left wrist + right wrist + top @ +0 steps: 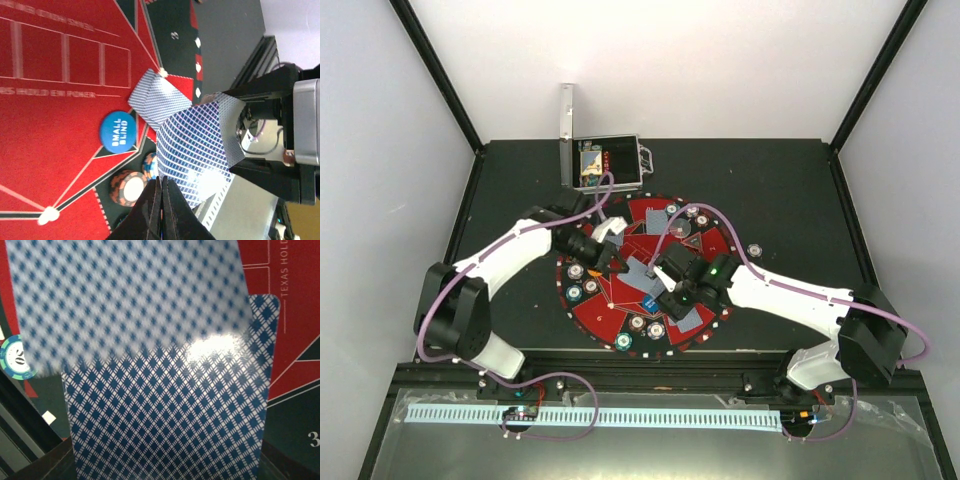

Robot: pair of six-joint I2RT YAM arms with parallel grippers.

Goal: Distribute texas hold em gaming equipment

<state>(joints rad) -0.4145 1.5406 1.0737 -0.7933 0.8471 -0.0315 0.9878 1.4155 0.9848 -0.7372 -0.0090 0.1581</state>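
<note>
A dark tabletop (770, 180) fills the floor of a white-walled enclosure. Its far edge meets the back wall and its sides run along black frame posts. The widest open stretches lie far left and far right of the round red-and-black mat (605, 315), which sits mid-table and reaches close to the near edge. The left arm (505, 255) and the right arm (790, 295) lean in from either side, their tips nearly meeting above the mat's centre. A silver case (605, 160) stands open just beyond the mat's far rim, lid upright.

The left end effector (161, 187) is clenched, jaws pressed together on the edge of a lifted card (192, 155). This card bows up off the mat towards the right end effector (662, 278). The right end effector grasps a gripped card (170, 410) across its width, raised above the mat. A blurred card (125, 300) overlaps it nearer the lens. Whether either is the lifted one I cannot tell. All backs show a blue-and-white diamond lattice. A flat card (157, 97) lies on the red felt just past the lifted one.

Chips (636, 323) ring the mat's rim, and a lone chip (756, 248) sits on the tabletop to the right. Beside the clenched jaws lie an orange-striped chip (129, 186) and a blue disc (118, 131) reading SMALL BLIND. A teal-edged chip (17, 359) shows left of the gripped card.
</note>
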